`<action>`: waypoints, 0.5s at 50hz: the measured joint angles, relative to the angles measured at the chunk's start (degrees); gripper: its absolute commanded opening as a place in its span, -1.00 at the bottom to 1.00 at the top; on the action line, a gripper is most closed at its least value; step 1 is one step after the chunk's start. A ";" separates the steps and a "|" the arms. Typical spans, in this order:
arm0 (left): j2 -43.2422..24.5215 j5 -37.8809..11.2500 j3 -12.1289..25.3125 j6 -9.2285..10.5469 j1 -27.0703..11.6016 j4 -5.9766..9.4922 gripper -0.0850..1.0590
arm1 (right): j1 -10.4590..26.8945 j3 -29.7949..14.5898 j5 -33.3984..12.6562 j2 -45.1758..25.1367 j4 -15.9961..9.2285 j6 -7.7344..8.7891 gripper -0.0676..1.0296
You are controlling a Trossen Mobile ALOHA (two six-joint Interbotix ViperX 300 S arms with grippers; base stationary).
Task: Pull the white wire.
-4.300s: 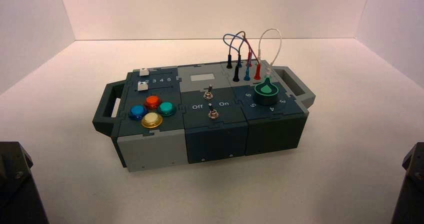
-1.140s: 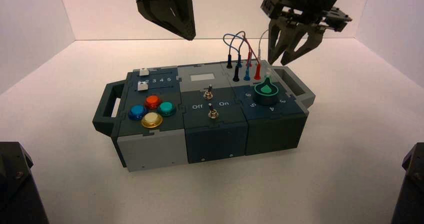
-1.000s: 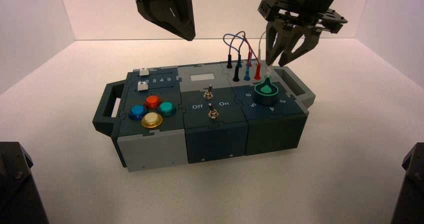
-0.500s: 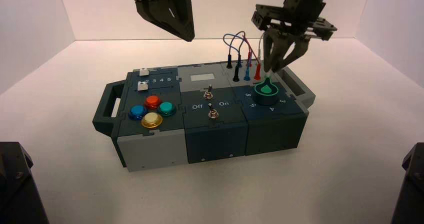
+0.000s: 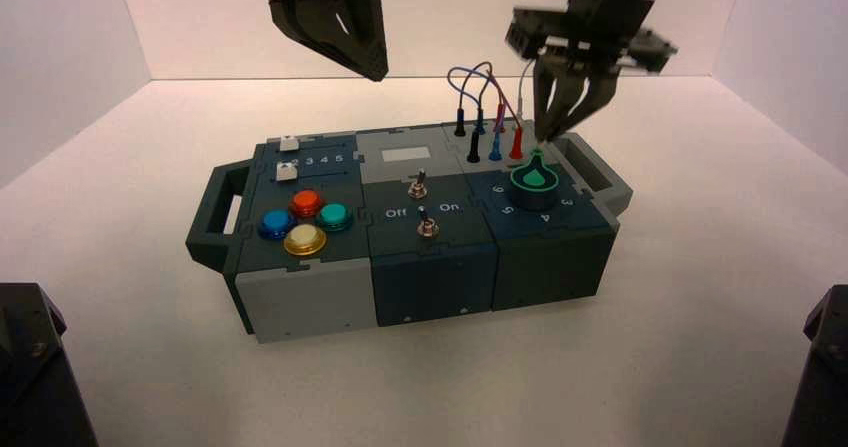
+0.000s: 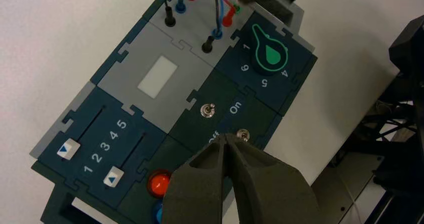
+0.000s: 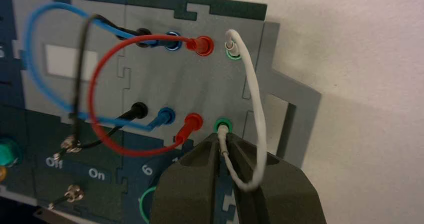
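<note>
The white wire (image 7: 258, 115) arches between two green-ringed sockets at the right end of the box's (image 5: 300, 297) grey wire panel. Its far plug (image 7: 231, 44) sits in its socket. My right gripper (image 7: 223, 140) is shut on the wire's near plug (image 7: 223, 132), which is still seated at its green socket. In the high view the right gripper (image 5: 546, 135) points down just behind the green knob (image 5: 533, 182). My left gripper (image 5: 372, 65) hangs shut high above the box's back, with nothing in it.
Blue (image 7: 35, 63), red (image 7: 97, 83) and black (image 7: 80, 68) looped wires stand plugged in close beside the white one. Two toggle switches (image 5: 423, 202) sit mid-box by the Off and On lettering, coloured buttons (image 5: 303, 222) at the left. A handle (image 5: 590, 167) sticks out by the right gripper.
My right gripper came down from above the wire panel onto the near white plug and closed its open fingers on it. The left gripper has moved down and sideways.
</note>
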State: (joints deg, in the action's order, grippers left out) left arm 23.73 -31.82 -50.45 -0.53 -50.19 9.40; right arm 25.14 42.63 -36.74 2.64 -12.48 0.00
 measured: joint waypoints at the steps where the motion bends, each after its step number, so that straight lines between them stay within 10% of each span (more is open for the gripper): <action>1: 0.00 -0.09 0.00 0.00 0.00 0.00 -0.91 | 0.00 0.00 0.09 0.44 0.18 0.00 -0.92; 25: 0.18 -0.09 0.18 -0.09 0.00 -0.18 -0.91 | -0.09 -1.76 0.18 1.58 0.79 -0.09 -0.92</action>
State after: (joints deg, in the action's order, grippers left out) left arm 23.91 -31.90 -50.27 -0.62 -50.19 9.23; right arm 25.05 40.87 -36.56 4.22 -11.69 -0.09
